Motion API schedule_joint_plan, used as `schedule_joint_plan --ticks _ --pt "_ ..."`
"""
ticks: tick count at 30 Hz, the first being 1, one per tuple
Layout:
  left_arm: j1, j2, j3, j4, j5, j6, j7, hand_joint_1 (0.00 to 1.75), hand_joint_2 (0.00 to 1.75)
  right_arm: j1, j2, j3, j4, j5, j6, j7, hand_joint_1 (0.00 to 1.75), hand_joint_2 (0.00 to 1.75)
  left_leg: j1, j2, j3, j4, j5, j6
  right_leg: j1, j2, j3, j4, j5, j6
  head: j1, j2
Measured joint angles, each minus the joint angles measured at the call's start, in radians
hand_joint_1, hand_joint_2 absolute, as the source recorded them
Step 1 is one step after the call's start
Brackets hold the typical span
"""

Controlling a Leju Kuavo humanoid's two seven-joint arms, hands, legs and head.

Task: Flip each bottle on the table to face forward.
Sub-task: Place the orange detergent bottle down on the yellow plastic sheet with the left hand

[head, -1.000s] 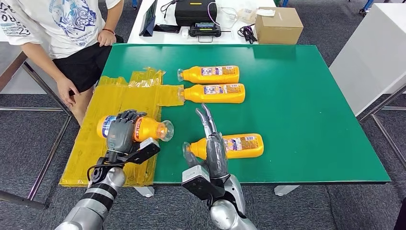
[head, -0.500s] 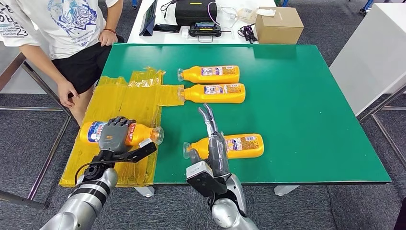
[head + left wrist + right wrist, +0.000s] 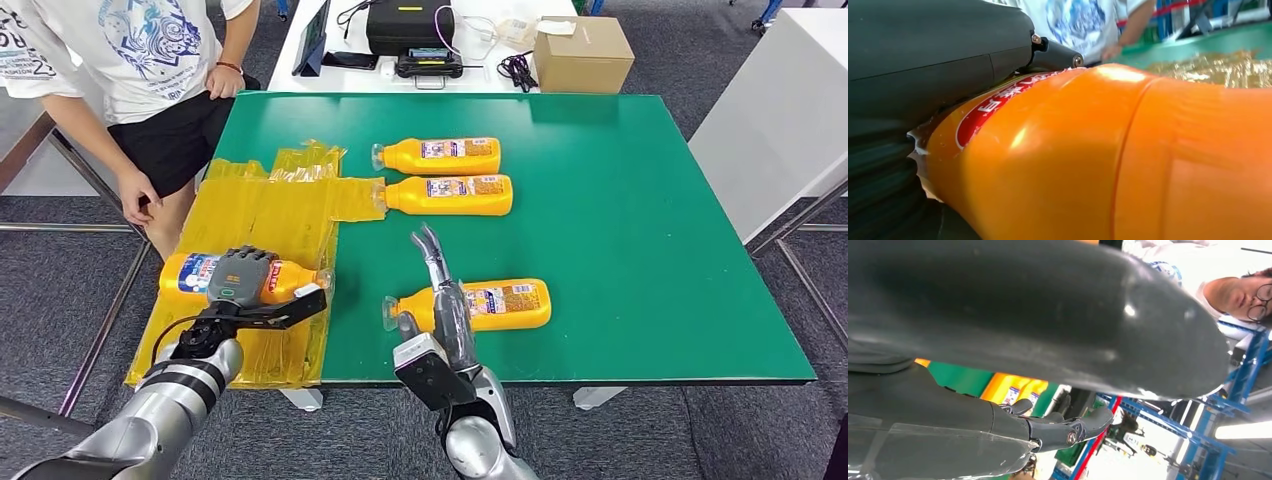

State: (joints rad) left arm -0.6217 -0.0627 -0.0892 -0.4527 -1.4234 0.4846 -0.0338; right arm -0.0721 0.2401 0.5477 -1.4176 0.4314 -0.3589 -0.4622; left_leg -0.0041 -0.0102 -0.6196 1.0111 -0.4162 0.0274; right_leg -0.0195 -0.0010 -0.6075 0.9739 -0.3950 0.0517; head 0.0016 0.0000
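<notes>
Green-topped table (image 3: 640,250); a crinkled yellow sheet (image 3: 255,215) covers its left part and hangs past the left edge. Directly on the green surface lie three orange bottles on their sides, caps pointing left: a far bottle (image 3: 437,155), a second bottle (image 3: 447,194) just beside it on the near side, and a near bottle (image 3: 500,303) well apart from that pair, close to the near edge. A fourth bottle (image 3: 195,276) with a blue and red label lies over the near-left part of the yellow sheet, cap pointing right; whether it rests on the sheet cannot be told.
</notes>
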Motion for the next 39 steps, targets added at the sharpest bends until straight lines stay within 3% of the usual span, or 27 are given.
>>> schedule_joint_plan --ticks 1,4,8,14,25,35,38,39 --pt "-0.005 0.0 0.003 0.003 0.02 -0.03 -0.014 0.01 1.75 0.001 0.0 -0.001 0.0 0.0 0.004 0.002 0.0 0.0 0.0 0.0 0.0 0.0 0.0 0.0 0.0 0.0 0.0 0.0 0.0 0.0 0.0 0.0" --pt "-0.025 0.001 0.018 0.011 0.075 -0.126 -0.053 0.0 1.75 0.003 0.002 -0.007 0.002 -0.002 0.019 0.007 0.0 0.0 0.0 -0.001 0.002 0.0 0.0 0.0 0.0 0.0 0.003 0.0 0.0 0.0 0.0 0.0" --pt "-0.045 0.001 0.042 0.018 0.148 -0.249 -0.11 0.0 0.0 0.003 0.006 -0.017 0.01 -0.012 0.04 0.008 0.0 0.0 0.0 -0.001 0.006 0.0 0.0 0.0 -0.001 -0.001 0.007 0.0 -0.001 0.0 0.0 0.0" --pt "-0.064 -0.001 0.124 0.02 0.352 -0.415 -0.21 0.0 0.0 0.0 0.011 -0.028 0.041 -0.034 0.055 0.0 0.0 0.0 -0.001 -0.008 0.013 -0.001 0.0 0.0 -0.001 -0.006 0.014 -0.001 -0.003 -0.001 0.0 0.0" --pt "-0.065 -0.017 0.292 0.02 0.691 -0.716 -0.301 0.0 0.0 -0.02 0.019 -0.038 0.109 -0.064 0.055 -0.018 0.0 0.0 0.0 -0.006 0.015 -0.001 0.001 -0.001 0.0 -0.006 0.016 0.0 -0.001 -0.002 0.0 0.0" --pt "-0.059 -0.016 0.347 0.019 0.754 -0.734 -0.334 0.0 0.0 -0.03 0.019 -0.041 0.147 -0.072 0.048 -0.021 0.0 0.0 0.0 -0.005 0.015 -0.001 0.001 -0.001 0.0 -0.006 0.016 0.0 -0.001 -0.002 0.0 0.0" --pt "-0.028 -0.025 0.343 -0.007 0.793 -0.592 -0.431 0.0 0.0 -0.032 0.019 -0.042 0.154 -0.047 0.02 -0.014 0.0 1.31 0.0 -0.004 0.014 -0.001 0.001 -0.001 0.0 -0.005 0.014 0.0 -0.001 -0.002 0.0 0.0" --pt "-0.011 -0.033 0.34 -0.025 0.807 -0.504 -0.471 0.0 0.44 -0.034 0.018 -0.042 0.157 -0.021 0.005 0.001 0.0 1.75 0.0 -0.003 0.013 -0.001 0.001 -0.001 0.0 -0.005 0.013 0.0 -0.001 -0.003 0.0 0.0"
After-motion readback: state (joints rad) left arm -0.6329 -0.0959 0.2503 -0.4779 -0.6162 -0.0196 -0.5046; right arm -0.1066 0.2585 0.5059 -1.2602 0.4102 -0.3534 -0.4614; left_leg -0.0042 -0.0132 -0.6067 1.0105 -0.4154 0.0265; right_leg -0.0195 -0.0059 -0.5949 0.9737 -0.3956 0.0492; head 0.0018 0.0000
